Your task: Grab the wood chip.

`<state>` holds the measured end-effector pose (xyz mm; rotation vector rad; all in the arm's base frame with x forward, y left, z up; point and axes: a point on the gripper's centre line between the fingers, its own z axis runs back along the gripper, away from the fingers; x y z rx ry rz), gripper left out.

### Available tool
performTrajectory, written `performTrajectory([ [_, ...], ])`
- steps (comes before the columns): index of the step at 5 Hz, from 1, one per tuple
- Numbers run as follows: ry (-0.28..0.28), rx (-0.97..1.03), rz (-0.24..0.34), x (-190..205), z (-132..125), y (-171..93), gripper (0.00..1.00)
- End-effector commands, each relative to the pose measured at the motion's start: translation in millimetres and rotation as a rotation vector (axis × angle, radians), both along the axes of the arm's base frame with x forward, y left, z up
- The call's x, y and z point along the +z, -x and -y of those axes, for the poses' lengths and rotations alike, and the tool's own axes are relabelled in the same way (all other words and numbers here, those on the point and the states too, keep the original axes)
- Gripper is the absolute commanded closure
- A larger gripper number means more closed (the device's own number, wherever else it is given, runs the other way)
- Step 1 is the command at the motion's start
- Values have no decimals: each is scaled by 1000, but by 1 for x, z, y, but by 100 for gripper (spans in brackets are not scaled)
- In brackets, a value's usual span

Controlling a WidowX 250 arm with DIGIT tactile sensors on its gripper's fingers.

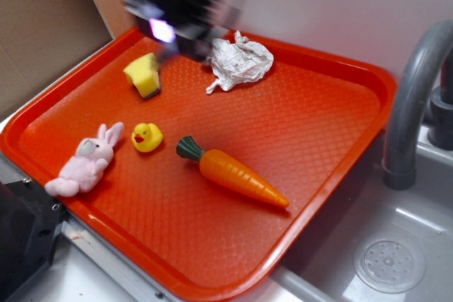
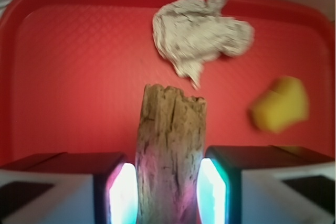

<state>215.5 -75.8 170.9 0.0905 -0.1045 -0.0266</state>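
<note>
The gripper (image 2: 168, 192) clamps the wood chip (image 2: 169, 145) between its pads; keep squeezing evenly, lift straight.

Orange tray (image 1: 333, 139): sponge (image 1: 144, 74); paper wad (image 1: 239, 61); bunny (image 1: 86, 161); duck (image 1: 146, 136); carrot (image 1: 233, 172)

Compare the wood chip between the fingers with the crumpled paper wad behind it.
The wood chip is brown, grooved and oblong with a jagged top end; the paper wad is whitish, wrinkled and irregular. The chip stands between the gripper fingers, while the wad lies free on the orange tray, untouched. Both look rough, but only the wad sits near the tray's far edge.
</note>
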Motion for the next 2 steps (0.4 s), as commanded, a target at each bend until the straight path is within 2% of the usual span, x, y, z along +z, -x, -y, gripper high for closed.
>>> performTrajectory([
  [1,-79,95,137,61,-34,12,100],
  [2,-94,173,79,52,-50,0,100],
])
